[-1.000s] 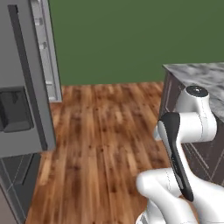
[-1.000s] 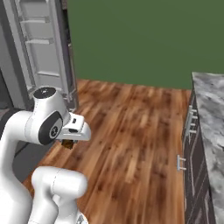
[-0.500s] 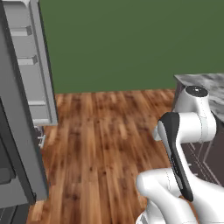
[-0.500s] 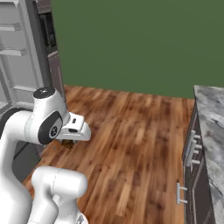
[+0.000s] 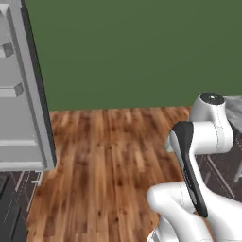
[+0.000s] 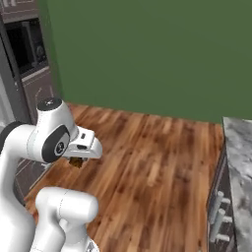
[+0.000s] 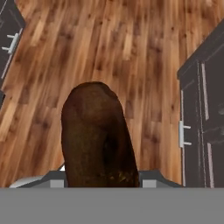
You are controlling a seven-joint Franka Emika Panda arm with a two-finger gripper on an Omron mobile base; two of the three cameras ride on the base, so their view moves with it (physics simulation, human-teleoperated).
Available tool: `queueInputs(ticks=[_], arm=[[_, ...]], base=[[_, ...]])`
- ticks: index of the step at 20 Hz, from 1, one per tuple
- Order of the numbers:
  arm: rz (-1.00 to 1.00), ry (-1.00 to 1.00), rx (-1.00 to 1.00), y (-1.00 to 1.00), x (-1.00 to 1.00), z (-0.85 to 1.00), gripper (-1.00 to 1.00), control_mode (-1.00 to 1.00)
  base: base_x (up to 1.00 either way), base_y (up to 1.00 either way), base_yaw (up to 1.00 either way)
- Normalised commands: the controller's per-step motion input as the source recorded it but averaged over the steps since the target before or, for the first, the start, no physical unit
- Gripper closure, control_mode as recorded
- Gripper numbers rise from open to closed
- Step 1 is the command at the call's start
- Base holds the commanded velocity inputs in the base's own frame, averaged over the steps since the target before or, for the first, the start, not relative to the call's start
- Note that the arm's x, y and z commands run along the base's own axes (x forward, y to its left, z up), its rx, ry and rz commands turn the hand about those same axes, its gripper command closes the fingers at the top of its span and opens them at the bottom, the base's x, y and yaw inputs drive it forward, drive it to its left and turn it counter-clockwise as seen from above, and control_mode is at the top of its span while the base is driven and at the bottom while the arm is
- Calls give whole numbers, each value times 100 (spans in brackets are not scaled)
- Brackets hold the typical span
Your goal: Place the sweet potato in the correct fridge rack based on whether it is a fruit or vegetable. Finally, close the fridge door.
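The sweet potato (image 7: 98,138), dark reddish-brown and stubby, is held clamped between the jaws above the wooden floor (image 7: 105,48), its rounded end pointed away from the hand.

Even flat light, soft, low-resolution render

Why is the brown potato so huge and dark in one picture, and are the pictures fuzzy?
In the hand view the sweet potato sits right up against the camera, so it looks huge and its near side is shadowed. In the right base view it is a small dark lump under the hand. All views look soft, without glare.
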Motion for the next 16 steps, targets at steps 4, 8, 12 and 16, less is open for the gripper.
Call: queueInputs(ticks=[4,8,12,16], arm=[[0,0,0,0,0,0,100,100],[0,0,0,0,0,0,100,100],[0,0,0,0,0,0,100,100],[0,0,0,0,0,0,100,100]], base=[[34,-45,69],[6,-18,87],[7,-25,87],[19,-12,83]])
